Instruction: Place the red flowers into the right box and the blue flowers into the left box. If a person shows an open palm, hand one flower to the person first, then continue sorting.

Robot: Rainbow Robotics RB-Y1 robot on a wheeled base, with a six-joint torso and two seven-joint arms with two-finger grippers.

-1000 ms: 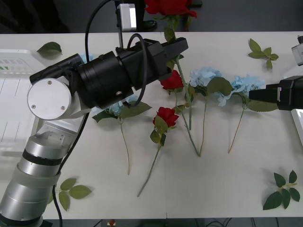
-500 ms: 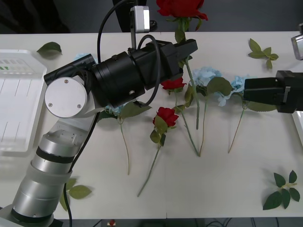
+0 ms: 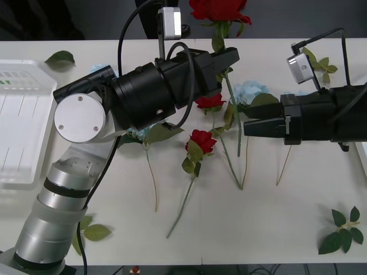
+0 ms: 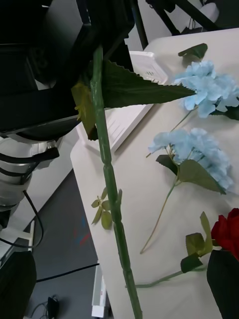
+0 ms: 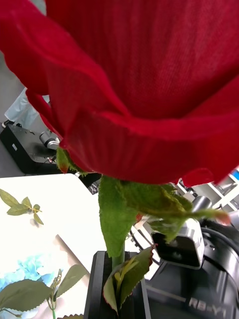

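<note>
Left gripper (image 3: pixel 231 57), upper centre of the front view, clamped on a red rose (image 3: pixel 219 8) whose bloom is cropped by the top edge; right gripper (image 3: pixel 248 126), centre right, fingers spread open, its arm hiding most of the blue hydrangeas (image 3: pixel 248 91); left box (image 3: pixel 20 137) cut off at left.

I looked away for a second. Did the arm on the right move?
Yes. The right gripper has slid leftward across the table, from beside the right-hand blue flowers toward the held red rose.
</note>
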